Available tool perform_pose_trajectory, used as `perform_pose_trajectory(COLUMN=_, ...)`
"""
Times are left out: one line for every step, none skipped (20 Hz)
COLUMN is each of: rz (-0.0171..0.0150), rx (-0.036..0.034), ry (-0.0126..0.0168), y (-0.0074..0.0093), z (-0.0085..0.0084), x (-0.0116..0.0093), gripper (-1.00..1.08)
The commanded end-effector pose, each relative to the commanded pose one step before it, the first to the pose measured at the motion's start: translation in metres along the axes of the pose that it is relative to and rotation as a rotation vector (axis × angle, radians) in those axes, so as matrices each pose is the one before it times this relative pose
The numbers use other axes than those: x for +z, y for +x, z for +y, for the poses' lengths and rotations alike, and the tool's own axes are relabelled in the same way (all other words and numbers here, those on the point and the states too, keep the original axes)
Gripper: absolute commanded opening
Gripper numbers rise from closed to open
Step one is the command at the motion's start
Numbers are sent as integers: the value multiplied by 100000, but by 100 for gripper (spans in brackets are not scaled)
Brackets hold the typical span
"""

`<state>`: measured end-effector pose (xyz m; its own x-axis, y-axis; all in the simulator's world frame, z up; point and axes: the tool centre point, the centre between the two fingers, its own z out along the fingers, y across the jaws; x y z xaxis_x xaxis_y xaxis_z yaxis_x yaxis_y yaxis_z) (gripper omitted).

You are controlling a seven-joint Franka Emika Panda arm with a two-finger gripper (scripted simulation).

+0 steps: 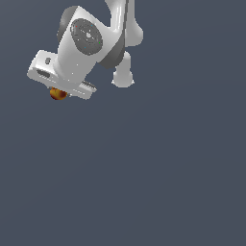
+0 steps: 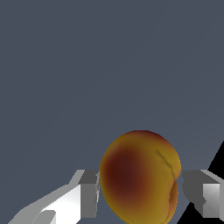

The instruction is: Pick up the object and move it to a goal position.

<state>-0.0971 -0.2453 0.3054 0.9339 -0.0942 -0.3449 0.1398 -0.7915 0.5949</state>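
The object [image 2: 140, 175] is a rounded orange-red ball with yellowish patches. In the wrist view it sits between my two grey fingertips, one finger [image 2: 89, 192] on one side and the other finger [image 2: 197, 190] on the opposite side, both touching it. My gripper [image 2: 141, 192] is shut on it. In the exterior view the object [image 1: 58, 94] peeks out below the white gripper [image 1: 65, 91] at the upper left; the hand hides its top and the fingers.
A plain dark grey-blue surface [image 1: 144, 182] fills both views. The white arm link [image 1: 123, 72] rises at the top centre of the exterior view.
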Motion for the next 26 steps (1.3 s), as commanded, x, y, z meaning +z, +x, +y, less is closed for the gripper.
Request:
perform_pose_trajectory(rz=-755, rx=-5033, ry=-5098, y=436, z=1953, x=-1400, gripper=-100)
perform_pose_trajectory(rz=-239, rx=-1948, ry=-1936, y=183, z=739, x=-517, gripper=-100)
perform_pose_trajectory(rz=-233, rx=-1933, ry=-1918, y=183, z=730, x=-513, gripper=-100)
perform_pose_trajectory(rz=-228, rx=-1919, ry=-1902, y=183, z=723, x=-509, gripper=-100)
perform_pose_trajectory(rz=-222, rx=-1906, ry=-1887, y=183, z=716, x=-505, gripper=-100)
perform_pose_trajectory(rz=-217, rx=-1894, ry=-1873, y=183, z=709, x=-501, gripper=-100)
perform_pose_trajectory(rz=-212, rx=-1883, ry=-1860, y=184, z=703, x=-498, gripper=-100)
perform_pose_trajectory(rz=-207, rx=-1872, ry=-1847, y=184, z=697, x=-494, gripper=-100)
perform_pose_trajectory(rz=-203, rx=-1862, ry=-1837, y=185, z=692, x=-492, gripper=-100)
perform_pose_trajectory(rz=-198, rx=-1853, ry=-1826, y=185, z=687, x=-489, gripper=-100)
perform_pose_trajectory(rz=-193, rx=-1844, ry=-1816, y=185, z=682, x=-486, gripper=-100)
perform_pose_trajectory(rz=-188, rx=-1837, ry=-1808, y=187, z=677, x=-484, gripper=-100)
perform_pose_trajectory(rz=-184, rx=-1828, ry=-1799, y=187, z=673, x=-481, gripper=-100)
perform_pose_trajectory(rz=-179, rx=-1821, ry=-1791, y=188, z=669, x=-479, gripper=-100)
perform_pose_trajectory(rz=-174, rx=-1813, ry=-1783, y=189, z=666, x=-477, gripper=-100)
perform_pose_trajectory(rz=-170, rx=-1807, ry=-1776, y=190, z=662, x=-475, gripper=-100)
perform_pose_trajectory(rz=-165, rx=-1796, ry=-1765, y=191, z=657, x=-472, gripper=-100)
perform_pose_trajectory(rz=-159, rx=-1775, ry=-1745, y=189, z=649, x=-466, gripper=-100)
perform_pose_trajectory(rz=-152, rx=-1753, ry=-1724, y=189, z=640, x=-460, gripper=-100)
perform_pose_trajectory(rz=-146, rx=-1730, ry=-1701, y=188, z=631, x=-454, gripper=-100)
perform_pose_trajectory(rz=-140, rx=-1706, ry=-1678, y=187, z=622, x=-447, gripper=-100)
perform_pose_trajectory(rz=-133, rx=-1682, ry=-1655, y=186, z=613, x=-441, gripper=-100)
perform_pose_trajectory(rz=-127, rx=-1657, ry=-1631, y=185, z=604, x=-434, gripper=-100)
perform_pose_trajectory(rz=-120, rx=-1631, ry=-1606, y=184, z=594, x=-427, gripper=-100)
perform_pose_trajectory(rz=-114, rx=-1604, ry=-1580, y=183, z=584, x=-420, gripper=-100)
perform_pose_trajectory(rz=-106, rx=-1569, ry=-1547, y=181, z=572, x=-411, gripper=-100)
